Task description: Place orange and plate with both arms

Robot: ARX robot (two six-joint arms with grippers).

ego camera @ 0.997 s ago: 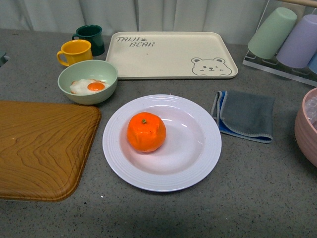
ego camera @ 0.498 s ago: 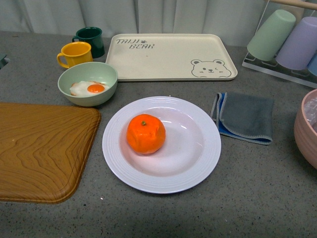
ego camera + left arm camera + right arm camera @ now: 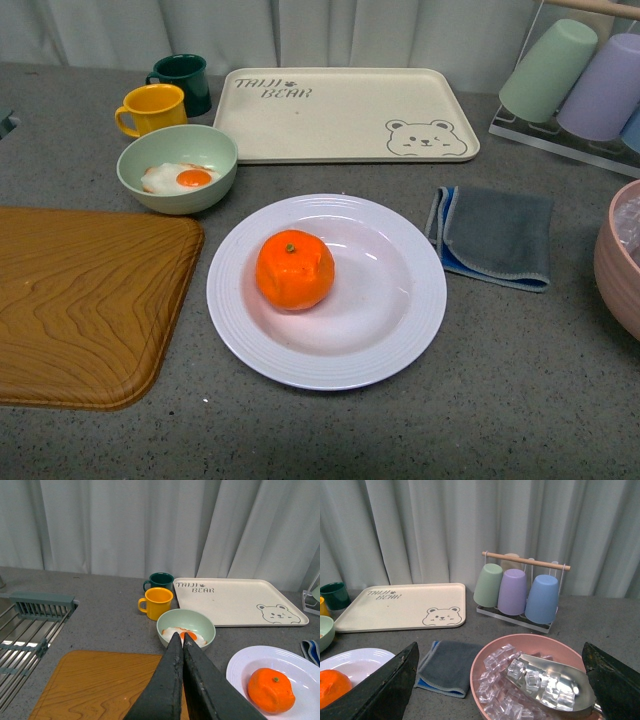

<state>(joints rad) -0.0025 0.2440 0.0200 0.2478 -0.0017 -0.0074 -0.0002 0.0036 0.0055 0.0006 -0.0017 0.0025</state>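
Observation:
The orange [image 3: 295, 269] sits left of centre in the white plate [image 3: 410, 330], which rests on the grey table in the front view. Neither arm shows in the front view. In the left wrist view my left gripper [image 3: 181, 638] is shut and empty, raised above the wooden tray, with the orange [image 3: 270, 690] and the plate [image 3: 239, 667] off to one side. In the right wrist view my right gripper [image 3: 500, 680] is wide open and empty above a pink bowl; the orange [image 3: 330, 687] and the plate [image 3: 362, 660] show at the frame's edge.
A wooden tray [image 3: 80, 300] lies left of the plate. A green bowl with a fried egg [image 3: 178, 165], a yellow mug [image 3: 152, 106] and a dark green mug [image 3: 182, 78] stand behind it. A cream bear tray [image 3: 345, 112], a grey cloth [image 3: 495, 233], a cup rack [image 3: 580, 80] and a pink bowl of ice [image 3: 535, 680] are nearby.
The front view has shifted very slightly. The orange and the plate have not moved on the table.

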